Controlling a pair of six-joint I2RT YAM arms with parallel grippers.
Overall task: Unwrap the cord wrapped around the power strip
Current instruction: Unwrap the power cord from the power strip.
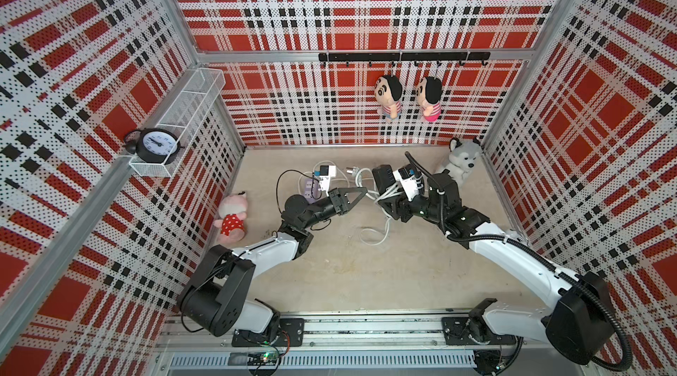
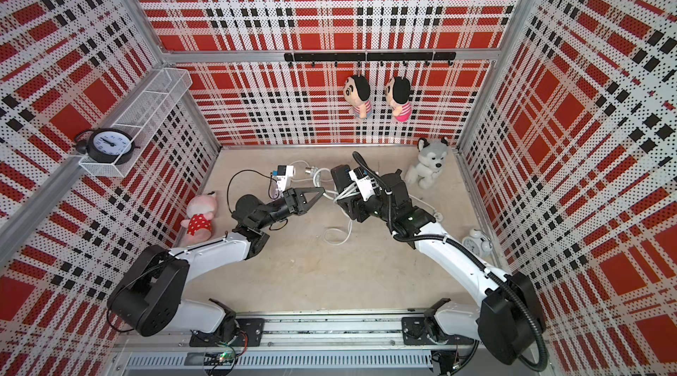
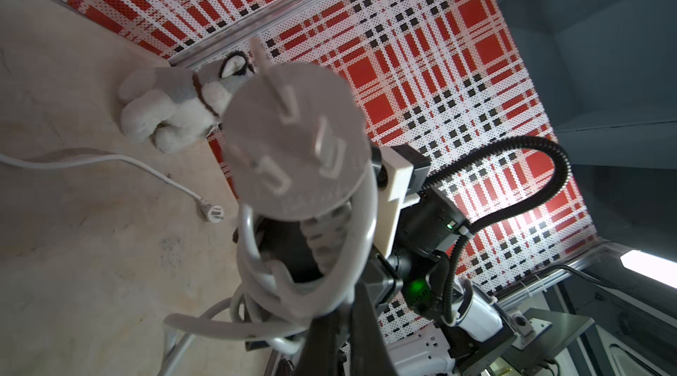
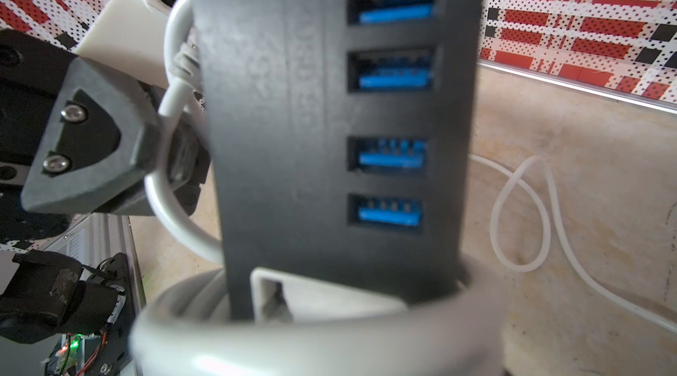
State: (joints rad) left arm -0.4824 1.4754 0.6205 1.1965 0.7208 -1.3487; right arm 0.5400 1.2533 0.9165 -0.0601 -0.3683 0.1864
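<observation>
At centre, power strip clamped in right pincer — left pincer just beside, closed on cord

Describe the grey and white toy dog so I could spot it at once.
Find the black hook rail on the back wall, where two dolls hang. Below it, in the floor's far right corner, sits the toy dog, beside the right arm. It alone is grey and white with pointed ears; the other floor toy is pink in a red spotted outfit.
</observation>
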